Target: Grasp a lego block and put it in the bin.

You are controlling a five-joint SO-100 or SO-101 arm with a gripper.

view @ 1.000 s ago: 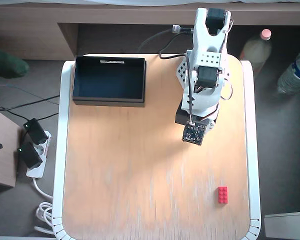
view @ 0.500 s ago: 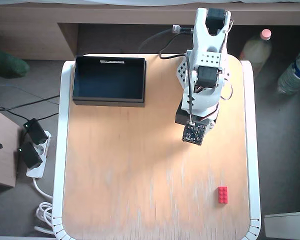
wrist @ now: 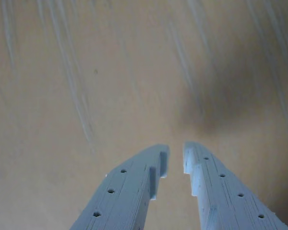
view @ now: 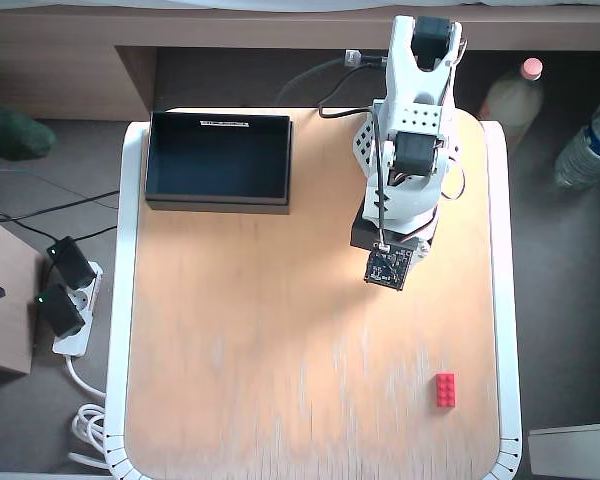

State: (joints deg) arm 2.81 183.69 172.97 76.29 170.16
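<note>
Lego block (view: 445, 389) first: I see the small red brick lying alone on the tabletop (view: 280, 380), toward the lower right corner of the overhead view, with bare wood all around it and nothing touching it. Further up that view my arm (view: 410, 150) stands folded over its base near the upper right of the tabletop, well apart from the brick. In the wrist view the pincer (wrist: 175, 158) shows its two pale blue fingers (wrist: 129, 191) with only a narrow gap between the tips, nearly closed and holding nothing, above bare wood and a soft shadow. Farthest off, the black bin (view: 220, 195) sits at the upper left of the tabletop, with a white label strip (view: 223, 124) along its far rim.
</note>
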